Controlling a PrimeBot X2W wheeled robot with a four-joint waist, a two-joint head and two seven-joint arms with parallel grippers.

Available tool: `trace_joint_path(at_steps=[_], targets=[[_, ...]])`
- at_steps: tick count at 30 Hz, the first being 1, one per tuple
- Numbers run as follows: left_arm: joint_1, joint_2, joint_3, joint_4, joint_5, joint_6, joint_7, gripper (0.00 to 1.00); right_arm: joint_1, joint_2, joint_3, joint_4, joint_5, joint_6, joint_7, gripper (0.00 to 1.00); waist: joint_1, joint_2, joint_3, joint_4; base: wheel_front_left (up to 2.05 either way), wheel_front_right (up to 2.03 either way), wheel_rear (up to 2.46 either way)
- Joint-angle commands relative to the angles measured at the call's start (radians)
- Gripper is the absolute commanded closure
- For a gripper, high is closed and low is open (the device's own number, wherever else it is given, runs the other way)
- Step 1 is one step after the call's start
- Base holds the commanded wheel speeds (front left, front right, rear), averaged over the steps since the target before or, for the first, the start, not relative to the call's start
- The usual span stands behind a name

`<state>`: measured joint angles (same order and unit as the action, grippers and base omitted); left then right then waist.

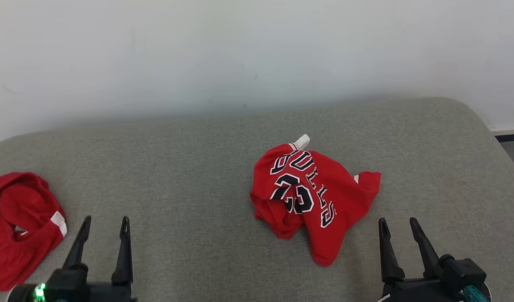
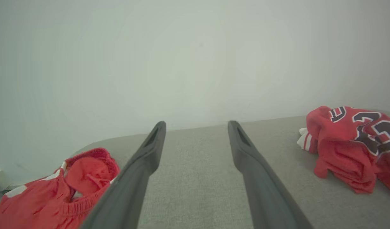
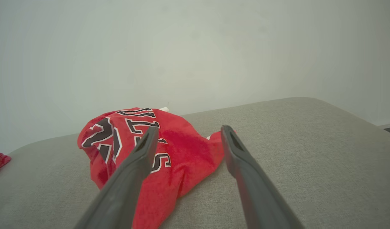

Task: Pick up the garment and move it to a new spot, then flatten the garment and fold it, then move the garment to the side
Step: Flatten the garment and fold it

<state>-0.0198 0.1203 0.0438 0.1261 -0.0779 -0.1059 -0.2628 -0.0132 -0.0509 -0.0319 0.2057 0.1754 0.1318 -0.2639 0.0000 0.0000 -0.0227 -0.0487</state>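
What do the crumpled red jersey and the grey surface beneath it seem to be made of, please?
The crumpled red jersey with black-and-white lettering: soft knit fabric, possibly polyester, matte; it slumps in loose folds. The grey padded surface: woven upholstery cloth, matte, going by its fine speckled weave.

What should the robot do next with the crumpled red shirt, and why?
Probably reach the left pincer forward and to its right, down onto the shirt's near edge. The shirt lies crumpled on the grey cushion, untouched, and the left pincer is open, empty and already on the move. The right pincer is open too, but moving more slowly.
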Motion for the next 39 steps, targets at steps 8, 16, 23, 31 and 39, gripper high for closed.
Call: trace_joint_path(at_steps=[8,16,23,31,39], targets=[[-0.26,0.109,-0.095,0.103,-0.043,-0.025,0.051,0.0,-0.047,0.002,0.019,0.001,0.044,-0.002,-0.001,0.0,0.0,0.0,0.097,-0.163,0.0,0.0,0.0],[-0.502,0.242,-0.338,0.189,-0.187,-0.023,0.153,0.0,-0.089,0.002,0.033,0.01,0.102,-0.002,-0.001,0.0,0.0,0.0,0.168,-0.272,0.0,0.0,0.0],[-0.631,0.315,-0.567,0.275,-0.374,-0.023,0.232,0.0,-0.112,0.002,0.057,0.014,0.134,-0.002,-0.001,0.0,0.0,0.0,0.205,-0.325,0.0,0.0,0.0],[-0.705,0.378,-0.733,0.379,-0.513,-0.023,0.264,0.0,-0.125,0.002,0.064,0.016,0.158,-0.002,-0.001,0.0,0.0,0.0,0.232,-0.356,0.0,0.0,0.0],[-0.739,0.377,-0.835,0.488,-0.627,-0.023,0.267,1.0,-0.125,0.002,0.049,0.013,0.156,-0.002,-0.001,0.0,0.0,0.0,0.242,-0.36,0.0,0.0,0.0]])
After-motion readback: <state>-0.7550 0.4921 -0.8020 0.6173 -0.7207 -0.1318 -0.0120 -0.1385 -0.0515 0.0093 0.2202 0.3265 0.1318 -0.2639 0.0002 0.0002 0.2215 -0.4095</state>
